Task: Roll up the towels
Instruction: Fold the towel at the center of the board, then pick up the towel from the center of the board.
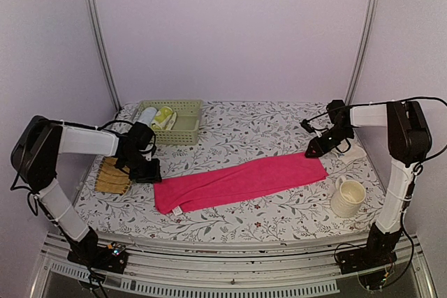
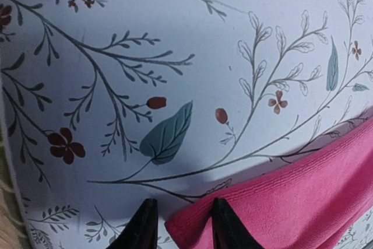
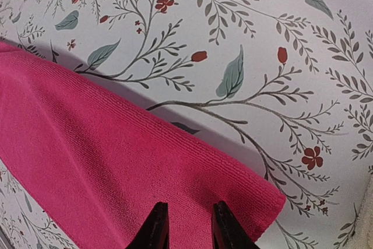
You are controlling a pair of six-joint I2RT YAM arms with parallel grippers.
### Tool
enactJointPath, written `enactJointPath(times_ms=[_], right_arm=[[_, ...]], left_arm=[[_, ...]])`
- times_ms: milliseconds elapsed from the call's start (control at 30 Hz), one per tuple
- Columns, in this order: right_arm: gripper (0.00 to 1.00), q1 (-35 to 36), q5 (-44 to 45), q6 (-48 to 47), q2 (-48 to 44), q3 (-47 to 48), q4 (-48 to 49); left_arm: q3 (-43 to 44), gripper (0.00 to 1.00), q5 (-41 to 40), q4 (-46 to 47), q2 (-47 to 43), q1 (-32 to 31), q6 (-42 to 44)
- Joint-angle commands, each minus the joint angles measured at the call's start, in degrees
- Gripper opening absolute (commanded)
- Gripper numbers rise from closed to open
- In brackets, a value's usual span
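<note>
The long pink towel lies flat and unrolled across the table, its white tag at the near left end. My left gripper is open at the towel's far left corner. In the left wrist view the gripper straddles that corner of the towel, with one finger over the cloth. My right gripper is open just above the far right corner. The right wrist view shows it over the towel. The cream-white towel lies partly hidden under the right arm.
A cream mug stands near the towel's right end. A woven straw mat lies by the left arm. A green basket with small items sits at the back left. Walls and frame posts close in the sides.
</note>
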Motion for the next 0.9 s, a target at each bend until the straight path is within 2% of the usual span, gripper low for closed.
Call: enactJointPath(times_ms=[0,400,800,867], right_arm=[[0.32,-0.6,2.5,1.6,0.2,2.8,0.7],[0.36,-1.4,6.4,1.5,5.6,10.0,-2.1],[0.36,-1.7,7.1,1.9,9.3,9.3,-4.0],[0.29,-1.8,6.7,1.6,9.5,9.1,-4.0]], left_arm=[[-1.4,0.30,0.4,2.7,1.7,0.3,1.8],[-2.2,0.00,0.3,4.1,0.0,0.8,4.5],[-3.4,0.00,0.1,4.6,-2.0,1.5,5.2],[-3.4,0.00,0.0,4.8,-2.0,1.6,5.2]])
